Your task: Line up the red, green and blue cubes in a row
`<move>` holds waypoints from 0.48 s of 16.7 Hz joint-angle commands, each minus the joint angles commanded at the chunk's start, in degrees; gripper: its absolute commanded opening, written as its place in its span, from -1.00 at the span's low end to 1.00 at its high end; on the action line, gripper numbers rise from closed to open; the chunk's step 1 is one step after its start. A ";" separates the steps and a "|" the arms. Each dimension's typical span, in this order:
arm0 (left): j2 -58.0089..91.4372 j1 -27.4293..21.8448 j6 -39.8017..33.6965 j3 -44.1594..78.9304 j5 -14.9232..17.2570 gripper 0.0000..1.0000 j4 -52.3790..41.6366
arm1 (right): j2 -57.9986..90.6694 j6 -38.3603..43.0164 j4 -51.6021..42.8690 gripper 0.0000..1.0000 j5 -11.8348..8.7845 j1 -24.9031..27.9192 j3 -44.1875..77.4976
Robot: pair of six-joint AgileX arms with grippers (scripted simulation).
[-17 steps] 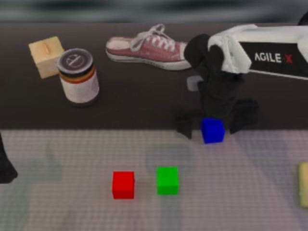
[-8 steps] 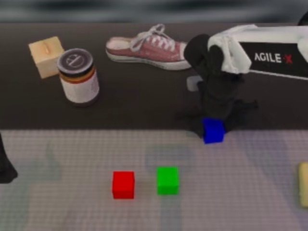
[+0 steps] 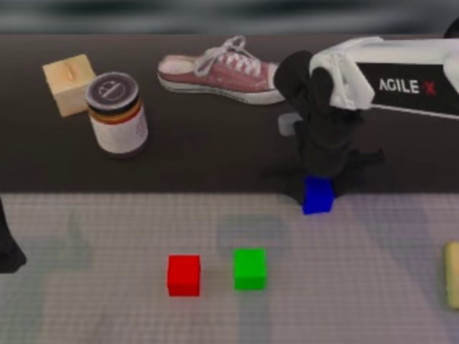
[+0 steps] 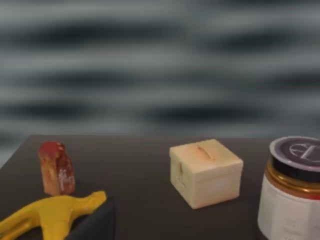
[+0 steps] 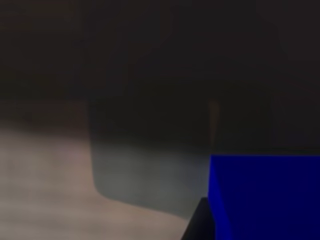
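Jar (image 3: 117, 115): upright on the dark strip at the table's left, lid on, so its contents cannot be seen; it stands just beside the beige block (image 3: 69, 84), which carries an orange mark on top.
Jar, left wrist view (image 4: 292, 187): same lidded jar, near the beige block (image 4: 205, 172); a yellow shape (image 4: 50, 215) and a reddish piece (image 4: 57, 168) lie farther along the dark surface.
Blue cube (image 3: 317, 196): at the edge where the dark strip meets the pale mat, right of centre; equal-sided, so no long axis; its edges sit nearly square to the table, slightly turned.
Blue cube, right wrist view (image 5: 265, 197): fills one corner, very close to the camera; the rest of that view is dark above, with the pale mat showing at lower left.
Right gripper (image 3: 320, 185): directly over the blue cube, fingers drawn in against its sides, clamped on it.
Red cube (image 3: 183, 275): on the pale mat, lower centre-left, edges square to the table.
Green cube (image 3: 249, 269): just right of the red cube, a small gap between them; the two are side by side, with the blue cube well apart up and to the right.
Shoe (image 3: 221, 70): on its sole at the back, long axis running left to right.
Left arm (image 3: 7, 247): parked at the left edge; I cannot tell how its claw stands.
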 joint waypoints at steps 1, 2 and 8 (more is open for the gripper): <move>0.00 0.00 0.00 0.00 0.00 1.00 0.00 | 0.00 0.00 0.00 -1.00 0.00 0.00 0.00; 0.00 0.00 0.00 0.00 0.00 1.00 0.00 | 0.00 0.00 0.00 -1.00 0.00 0.00 0.00; 0.00 0.00 0.00 0.00 0.00 1.00 0.00 | -2.12 -0.08 -4.64 -1.00 0.27 0.05 3.26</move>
